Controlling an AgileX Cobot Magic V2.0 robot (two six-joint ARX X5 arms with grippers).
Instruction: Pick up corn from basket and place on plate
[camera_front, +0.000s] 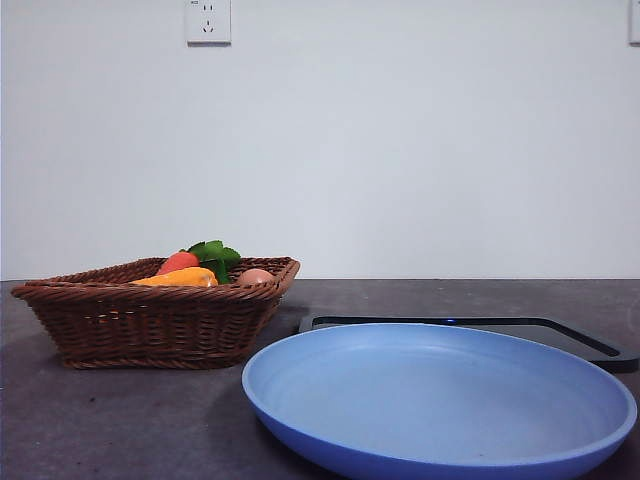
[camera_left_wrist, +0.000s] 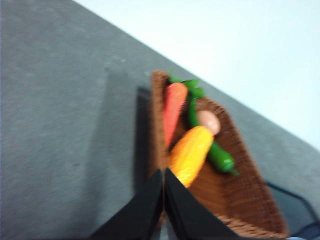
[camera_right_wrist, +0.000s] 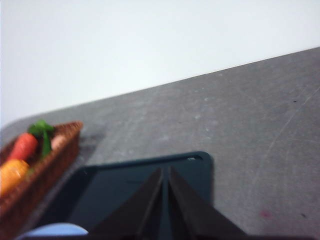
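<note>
The corn (camera_front: 180, 278) (camera_left_wrist: 190, 154) lies in the brown wicker basket (camera_front: 150, 325) (camera_left_wrist: 240, 195), beside a red-orange carrot (camera_front: 178, 262) (camera_left_wrist: 172, 107). A large light-blue plate (camera_front: 440, 400) sits empty at the front right of the basket. My left gripper (camera_left_wrist: 164, 172) is shut well short of the basket, holding nothing. Short of the black tray, my right gripper (camera_right_wrist: 165, 171) is shut and empty too. Neither gripper shows in the front view.
A flat black tray (camera_front: 560, 335) (camera_right_wrist: 130, 190) lies behind the plate. In the basket also lie a green pepper (camera_left_wrist: 220, 157) and a pale egg-like item (camera_front: 255, 277) (camera_left_wrist: 209, 121). A white wall stands behind the dark grey table (camera_front: 100, 420).
</note>
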